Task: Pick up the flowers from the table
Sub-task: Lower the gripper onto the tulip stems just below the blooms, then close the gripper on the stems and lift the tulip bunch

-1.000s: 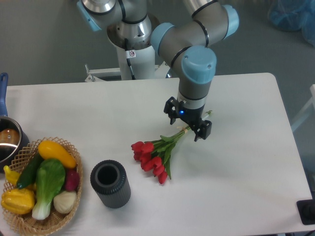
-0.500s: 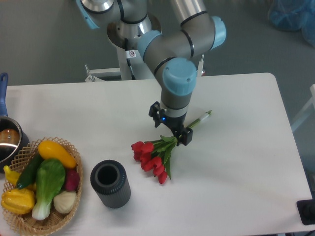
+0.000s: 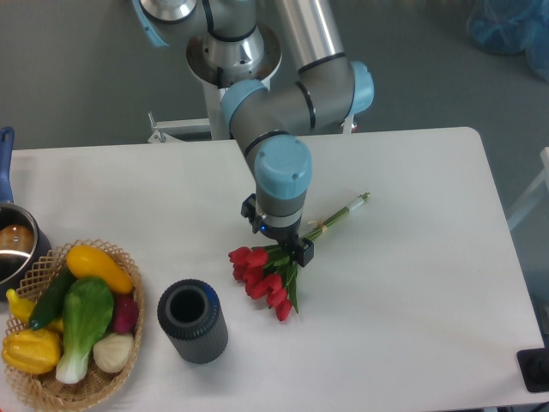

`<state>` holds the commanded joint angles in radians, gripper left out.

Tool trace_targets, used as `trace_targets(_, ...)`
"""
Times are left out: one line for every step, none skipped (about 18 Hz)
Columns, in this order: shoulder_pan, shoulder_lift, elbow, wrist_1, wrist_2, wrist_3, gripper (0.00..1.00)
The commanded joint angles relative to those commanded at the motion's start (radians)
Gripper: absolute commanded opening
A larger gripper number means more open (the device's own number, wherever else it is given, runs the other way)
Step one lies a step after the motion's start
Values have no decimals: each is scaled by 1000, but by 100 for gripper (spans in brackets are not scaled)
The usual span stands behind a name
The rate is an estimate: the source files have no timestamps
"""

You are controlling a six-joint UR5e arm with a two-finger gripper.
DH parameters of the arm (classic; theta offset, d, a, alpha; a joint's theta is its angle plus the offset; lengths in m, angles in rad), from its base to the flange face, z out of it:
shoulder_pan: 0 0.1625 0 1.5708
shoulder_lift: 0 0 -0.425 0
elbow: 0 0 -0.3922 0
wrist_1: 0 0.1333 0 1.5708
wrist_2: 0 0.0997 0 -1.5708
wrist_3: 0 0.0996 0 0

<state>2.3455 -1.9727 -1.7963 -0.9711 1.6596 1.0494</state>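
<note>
The flowers (image 3: 266, 279), a bunch of red tulip buds with green leaves, lie flat on the white table (image 3: 412, 283). Their thin pale-green stems (image 3: 343, 211) run up and to the right. My gripper (image 3: 278, 238) hangs straight over the leafy top of the bunch, near where the stems meet the buds. Its two dark fingers (image 3: 303, 251) stand apart, open, on either side of the bunch. The wrist hides the gap between them.
A black cylindrical cup (image 3: 192, 321) stands upright left of the flowers. A wicker basket (image 3: 51, 390) with yellow and green produce sits at the front left. A pot (image 3: 13, 245) with a blue handle is at the left edge.
My gripper has moved left along the stems, from the stem end towards the buds. The flowers have not moved.
</note>
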Motion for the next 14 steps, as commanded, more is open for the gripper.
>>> trace_targets(-2, 0, 0, 0, 12, -5, 100)
trace_targets(-3, -2, 0, 0, 19, -5, 100)
trace_targets(-3, -2, -3, 0, 20, -5, 100)
trace_targets(-3, -5, -6, 2, 22, -5, 100)
trace_targets(-3, -6, -8, 2, 23, -2, 100)
trace_targets(-3, -6, -14, 3, 32, 3, 99)
trace_targets(-5, -6, -20, 6, 51, 3, 85)
trace_targets(-9, -6, -23, 9, 67, 1, 64)
trace_targets(-14, -6, -25, 9, 75, 1, 51)
trace_targets(-15, -6, -25, 11, 75, -3, 39)
trace_targets(-14, -6, -25, 15, 75, -3, 29)
trace_targets(-15, -3, -25, 20, 78, -5, 16)
trace_targets(-15, -2, -25, 23, 83, -15, 6)
trace_targets(-15, -2, -26, 23, 83, -40, 0)
